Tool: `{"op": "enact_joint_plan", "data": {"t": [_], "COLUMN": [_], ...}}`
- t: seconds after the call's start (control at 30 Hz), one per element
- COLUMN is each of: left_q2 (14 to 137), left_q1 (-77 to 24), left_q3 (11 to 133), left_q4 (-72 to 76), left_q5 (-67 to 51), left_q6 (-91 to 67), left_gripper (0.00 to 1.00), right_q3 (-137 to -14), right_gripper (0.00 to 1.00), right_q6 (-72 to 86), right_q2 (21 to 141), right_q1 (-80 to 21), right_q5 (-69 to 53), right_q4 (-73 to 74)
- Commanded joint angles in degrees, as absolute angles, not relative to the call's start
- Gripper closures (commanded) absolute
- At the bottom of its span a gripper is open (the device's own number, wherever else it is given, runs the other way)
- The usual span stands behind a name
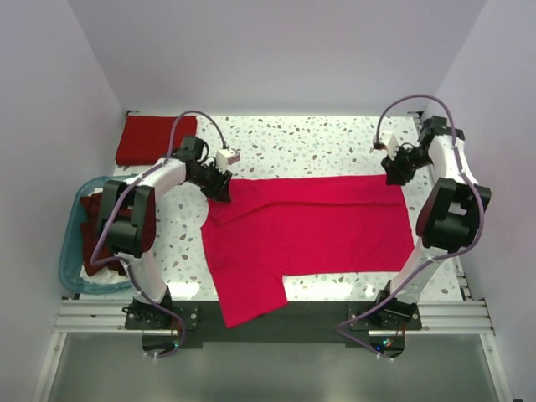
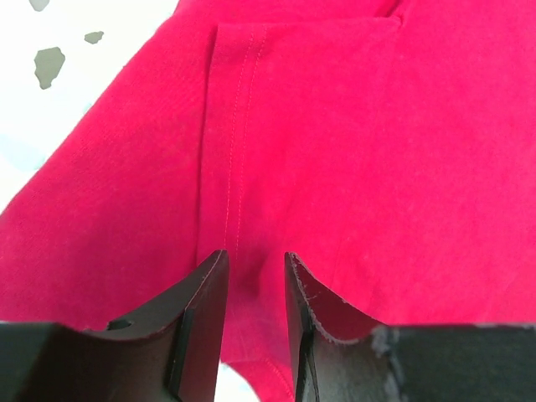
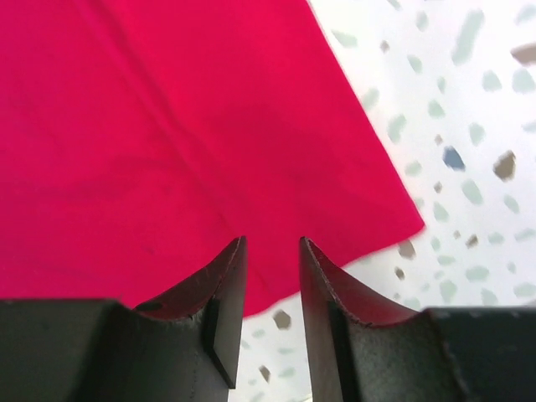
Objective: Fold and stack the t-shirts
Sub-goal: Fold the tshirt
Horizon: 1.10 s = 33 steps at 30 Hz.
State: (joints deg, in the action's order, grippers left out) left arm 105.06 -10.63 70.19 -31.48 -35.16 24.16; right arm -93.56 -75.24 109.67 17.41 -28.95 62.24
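Observation:
A bright crimson-pink t-shirt [image 1: 310, 226] lies spread flat across the middle of the table, one sleeve [image 1: 247, 293] reaching over the near edge. My left gripper [image 1: 219, 186] hovers over the shirt's far left corner; in the left wrist view [image 2: 255, 260] its jaws are apart, with a stitched hem [image 2: 239, 126] below them. My right gripper [image 1: 394, 176] is at the shirt's far right corner; in the right wrist view [image 3: 272, 244] its jaws are apart over the cloth's edge [image 3: 352, 251] and hold nothing. A folded darker red shirt [image 1: 152, 138] lies at the far left.
A translucent blue plastic tub [image 1: 69, 266] stands on the table's left side with maroon shirts [image 1: 94, 243] in it. The speckled white tabletop [image 1: 301, 142] shows behind the spread shirt. White walls close in on the left, right and back.

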Motion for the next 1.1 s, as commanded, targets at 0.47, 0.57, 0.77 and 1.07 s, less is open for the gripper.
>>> {"op": "enact_joint_plan", "data": {"t": [0.47,0.57,0.77,1.07], "left_q2": [107.0,105.7,103.8,109.1], "left_q1": [-15.2,-15.3,-15.2,-15.2], "left_q3": [70.0,69.2,70.8,75.0], "left_q4": [-27.2,-25.9,-23.9,-23.1], "left_q5": [-39.9,-39.0,-32.4,-30.3], "left_q6": [20.0,19.5,17.9,17.0], "left_gripper": [0.63,0.63,0.61,0.61], "right_q3": [-90.4,-90.2,-88.2,-87.6], "right_gripper": [0.69,0.71,0.76,0.80], "right_q6": [-65.9,-66.9,-68.5,-69.1], "right_q2": [113.9,114.7,115.0,115.6], "right_q1": [13.3,13.3,13.4,13.6], "right_q5": [-20.5,-18.6,-14.8,-14.2], "right_q4": [57.7,58.5,58.4,59.1]}}
